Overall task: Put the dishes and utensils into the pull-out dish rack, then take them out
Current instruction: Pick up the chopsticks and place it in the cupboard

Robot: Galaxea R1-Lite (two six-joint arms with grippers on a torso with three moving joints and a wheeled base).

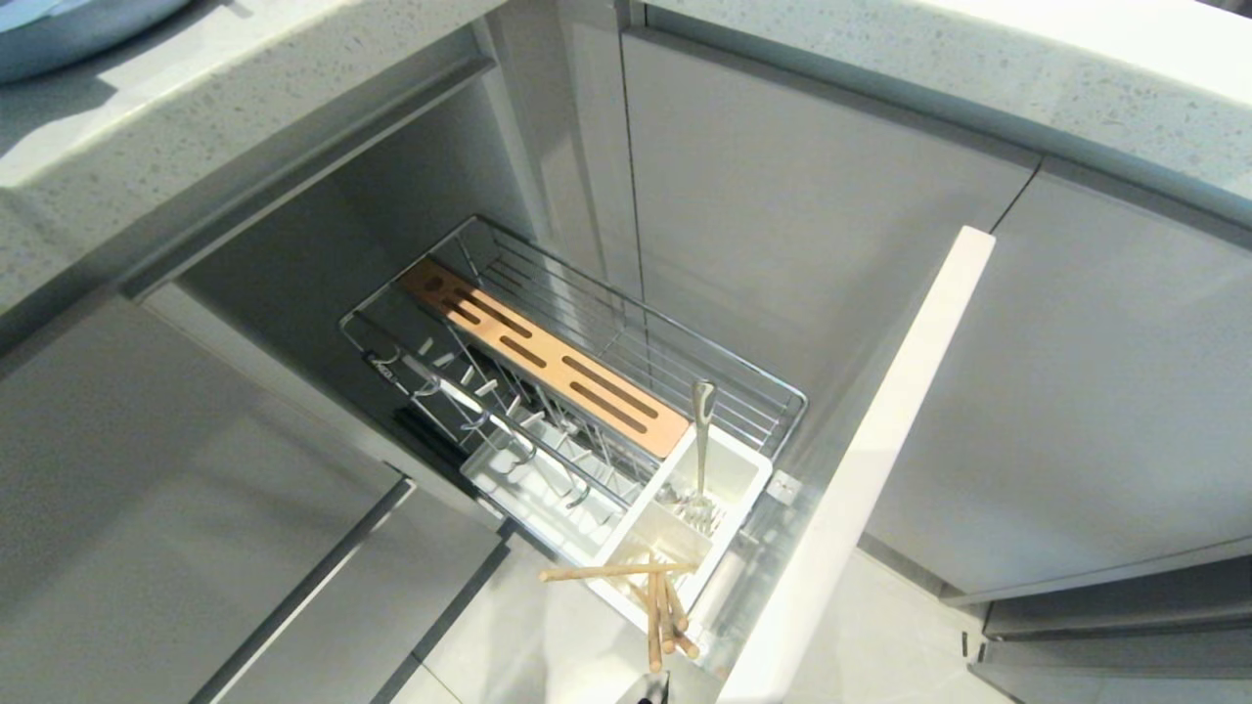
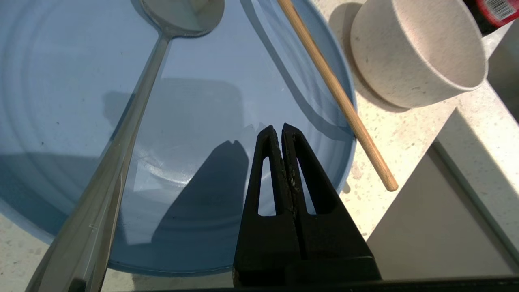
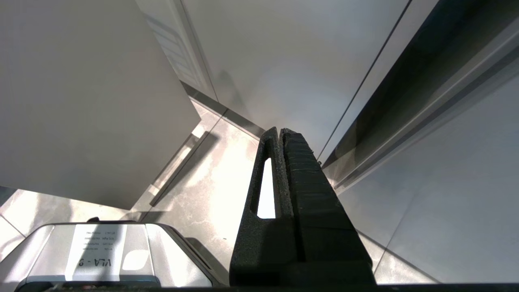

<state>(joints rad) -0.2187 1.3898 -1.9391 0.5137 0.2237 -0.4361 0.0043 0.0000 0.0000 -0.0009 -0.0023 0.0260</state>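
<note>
Pale grey cabinet fronts [image 1: 802,205] and a speckled stone worktop [image 1: 147,137] are framing the scene, with the pull-out dish rack [image 1: 587,323] standing drawn out of its opening below the worktop, its pale front panel [image 1: 861,469] nearest on the right. Along the chrome basket a slotted wooden strip [image 1: 548,367] is running from far to near, with metal pegs [image 1: 460,381] to its left. At the near end the white utensil caddy [image 1: 729,474] is holding a silver fork-like utensil [image 1: 701,440] standing upright, and wooden chopsticks [image 1: 657,611] are standing in the caddy's near end, one lying crosswise on top. Up on the worktop, the light-blue plate [image 2: 194,121] is carrying a silver spoon [image 2: 134,121] that is lying across it, while a single wooden chopstick [image 2: 336,95] is resting over the plate's rim with its end out on the stone. A cream-white bowl [image 2: 417,52] is sitting just beside the plate. Over the plate the left hand [image 2: 282,132] is hovering with its fingers pressed together, pinching nothing. By the cabinet doors low down, the right hand [image 3: 279,136] is hanging parked, fingers pressed together too.
</note>
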